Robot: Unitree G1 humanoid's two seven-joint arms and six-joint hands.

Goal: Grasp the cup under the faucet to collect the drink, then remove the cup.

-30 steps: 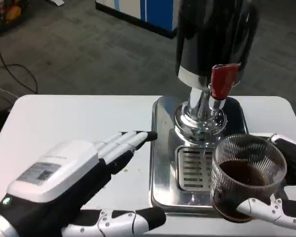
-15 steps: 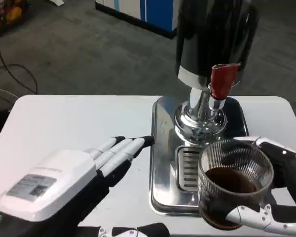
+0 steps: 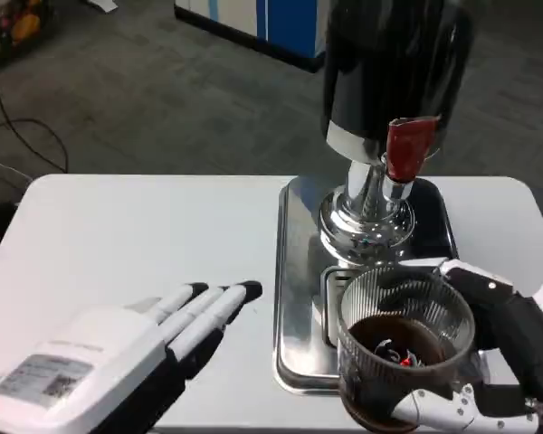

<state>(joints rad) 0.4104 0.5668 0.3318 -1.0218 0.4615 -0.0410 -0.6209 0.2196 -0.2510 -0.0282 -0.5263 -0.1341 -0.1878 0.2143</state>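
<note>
Right hand (image 3: pixel 489 362) grasps the ribbed glass cup (image 3: pixel 403 348), fingers wrapped around its far side and thumb across the lower front. Cup holds dark drink and sits over the near edge of the steel drip tray (image 3: pixel 294 289), in front of the faucet (image 3: pixel 403 154) with its red lever. Left hand (image 3: pixel 118 357) released, fingers straight and apart, flat above the white table (image 3: pixel 136 235). Dark dispenser body (image 3: pixel 394 63) rises behind the tray. Grey carpet beyond the table; cables at far left. Since a second ago: cup carried leftward and toward the camera; left hand drawn back and lower in view.
</note>
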